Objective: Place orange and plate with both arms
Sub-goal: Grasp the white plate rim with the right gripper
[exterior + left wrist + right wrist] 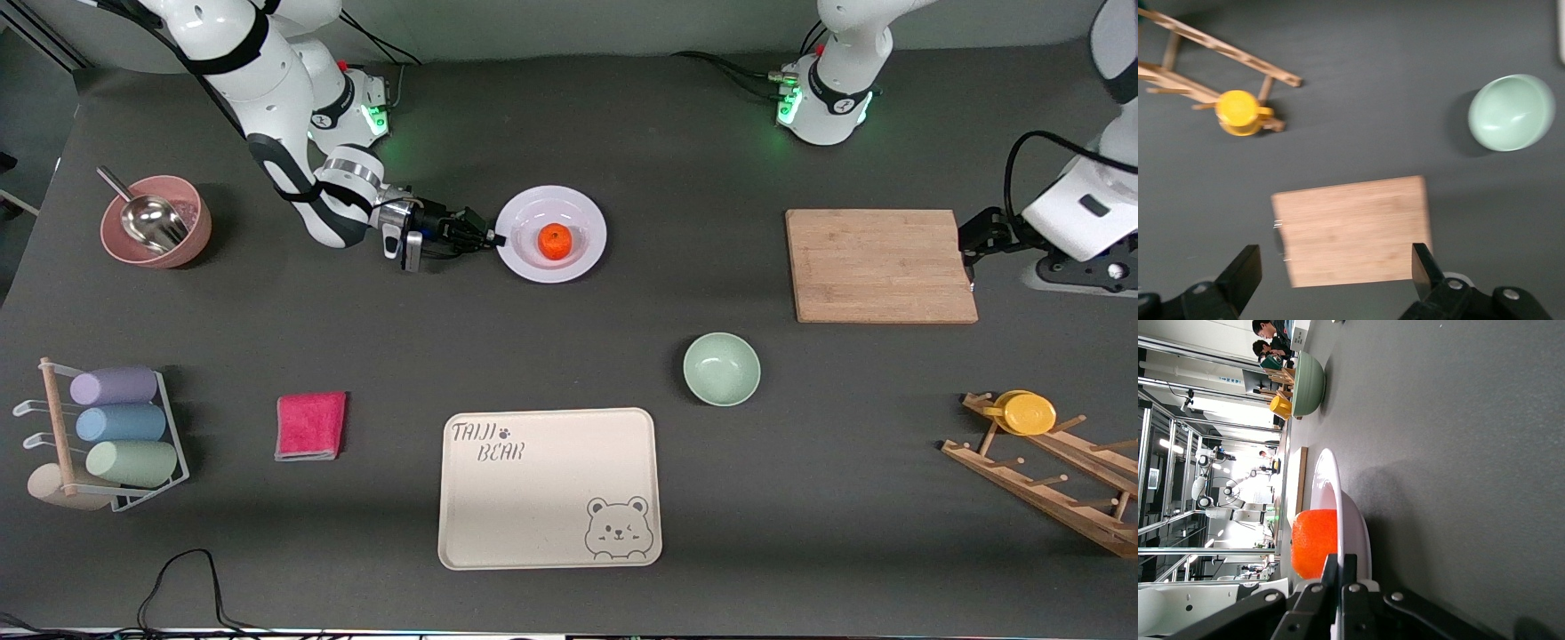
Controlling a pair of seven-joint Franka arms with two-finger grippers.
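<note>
Far toward the right arm's end of the table point(622, 107): pink bowl point(156, 221) with a metal scoop point(142, 213) inside. Nearer the front camera than that, wire rack point(107, 436) with four pastel cups laid on their sides; pink cloth point(310, 426) beside it.

Right end effector point(491, 238) low at the plate's point(551, 235) rim on the side toward the right arm's end. Fingers point(1338, 577) pressed together on the rim point(1328, 470) in the right wrist view; clamped on the plate, seemingly, though contact is seen edge-on only. Orange point(555, 241) sitting in the plate's well, just past the fingertips. Plate flat on the table, or very nearly.

Cream bear-printed tray point(549, 487) near the front edge, well apart from the plate. Mint-green bowl point(721, 369) between the tray and the wooden cutting board point(880, 265).

Left end effector point(1335, 273) over the cutting board's edge toward the left arm's end, fingers point(1245, 270) spread wide, holding nothing. Left arm moving.

Wooden peg rack point(1049, 476) at the left arm's end, yellow cup point(1027, 412) resting on it.
</note>
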